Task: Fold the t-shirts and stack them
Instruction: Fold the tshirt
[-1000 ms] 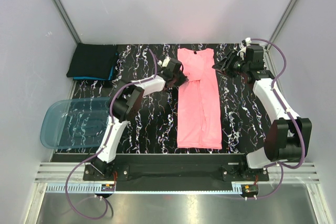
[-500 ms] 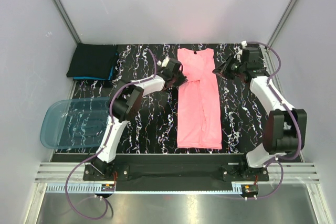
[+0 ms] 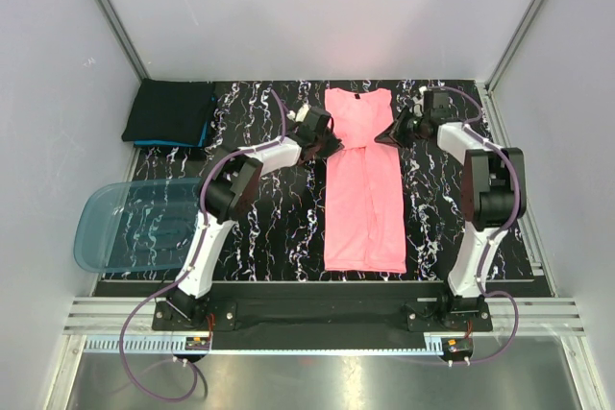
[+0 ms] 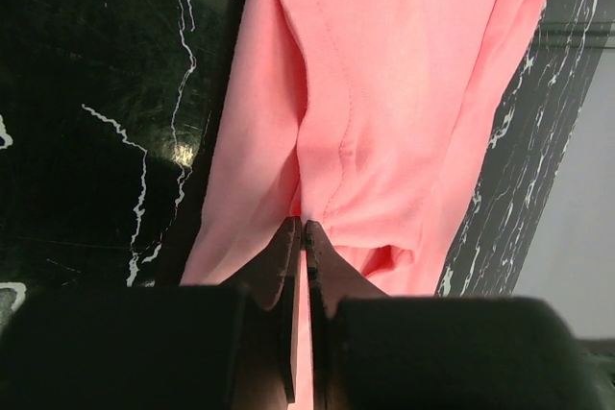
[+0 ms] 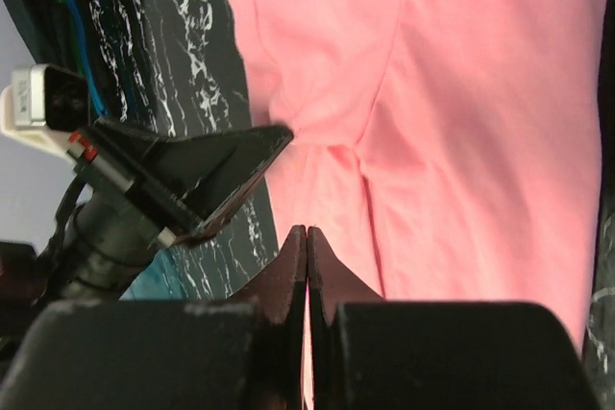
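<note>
where it lies, tee [image 3: 363, 180] runs near-far — collar far.

Each arm alternates white shell links with black joint housings: left arm [image 3: 205, 242], right arm [image 3: 469, 258]. Purple cables [image 3: 122, 352] loop out from the bases at six o'clock. The left claw [image 4: 300, 235] and right claw [image 5: 306, 237] are black and taper to thin points.

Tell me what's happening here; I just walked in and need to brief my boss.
A pink t-shirt is being folded; it lies on the table as a long strip. The left gripper pinches its left edge below the sleeve, and the right gripper is shut in the air above the opposite edge. Dark shirts sit folded in the far-left corner, with a blue tub nearer on the left.
</note>
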